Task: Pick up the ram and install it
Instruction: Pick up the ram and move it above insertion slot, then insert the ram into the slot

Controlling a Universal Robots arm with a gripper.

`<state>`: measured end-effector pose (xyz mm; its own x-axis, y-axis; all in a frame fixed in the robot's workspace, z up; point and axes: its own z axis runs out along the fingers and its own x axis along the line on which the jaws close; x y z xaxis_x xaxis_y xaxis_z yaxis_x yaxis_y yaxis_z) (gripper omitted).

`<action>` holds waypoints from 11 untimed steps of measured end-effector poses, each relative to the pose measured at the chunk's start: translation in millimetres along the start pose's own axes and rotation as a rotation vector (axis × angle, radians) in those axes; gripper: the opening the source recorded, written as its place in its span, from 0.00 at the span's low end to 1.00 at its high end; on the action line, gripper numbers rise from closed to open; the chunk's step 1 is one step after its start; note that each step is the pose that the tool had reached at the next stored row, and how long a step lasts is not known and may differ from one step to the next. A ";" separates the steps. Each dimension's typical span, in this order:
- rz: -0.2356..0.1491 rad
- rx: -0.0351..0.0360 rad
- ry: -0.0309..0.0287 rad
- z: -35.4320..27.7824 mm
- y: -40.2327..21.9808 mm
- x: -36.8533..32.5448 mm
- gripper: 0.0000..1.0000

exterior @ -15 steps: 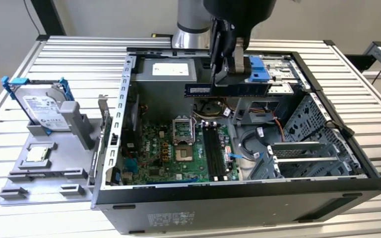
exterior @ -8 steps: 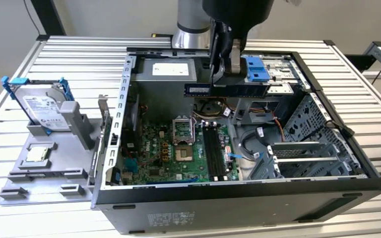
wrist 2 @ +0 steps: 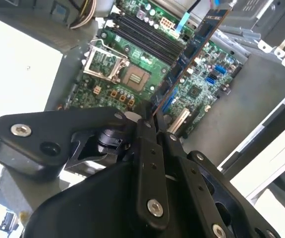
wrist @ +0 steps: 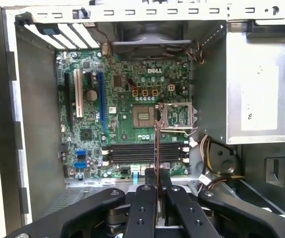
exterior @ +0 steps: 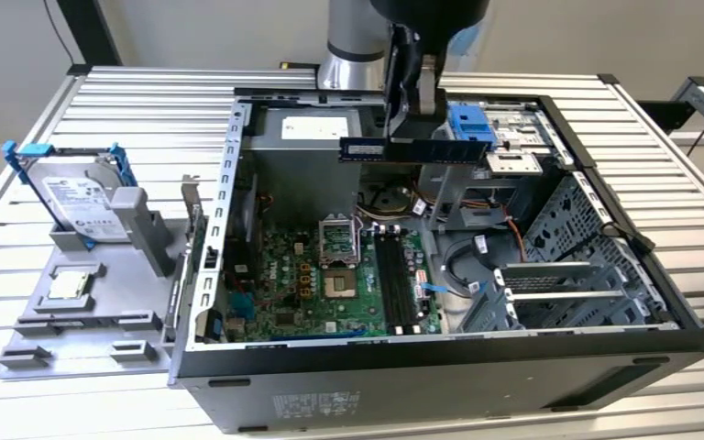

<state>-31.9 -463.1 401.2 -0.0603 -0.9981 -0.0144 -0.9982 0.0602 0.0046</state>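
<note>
Above the open computer case (exterior: 450,380), toward twelve o'clock from the motherboard's black slots (exterior: 391,275), the ram (exterior: 420,149) hangs level in the air, clamped near mid-length by the pincer (exterior: 409,136). In the first wrist view the ram (wrist: 156,148) (wrist 2: 192,54) shows edge-on, in the second with its face at a slant, between the pressed-together fingers (wrist: 143,201), over the motherboard (wrist: 127,106). It looks light and stiff but thin and fragile. I judge the flat faces near the upper edge the safest hold, leaving the contact edge free and avoiding any twist. At nine o'clock on the surface (exterior: 144,101) stands a hard drive (exterior: 77,197).
</note>
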 end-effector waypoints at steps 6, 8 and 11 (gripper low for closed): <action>0.000 0.0000 0.0000 0.9 -5.2 -4.1 0.00; 0.001 0.0000 -0.0001 2.0 -6.7 -8.5 0.00; 0.001 0.0000 -0.0001 3.8 -8.5 -15.2 0.00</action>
<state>-22.5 -448.4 397.6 -0.0614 -0.9980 -0.0145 -0.9981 0.0613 0.0046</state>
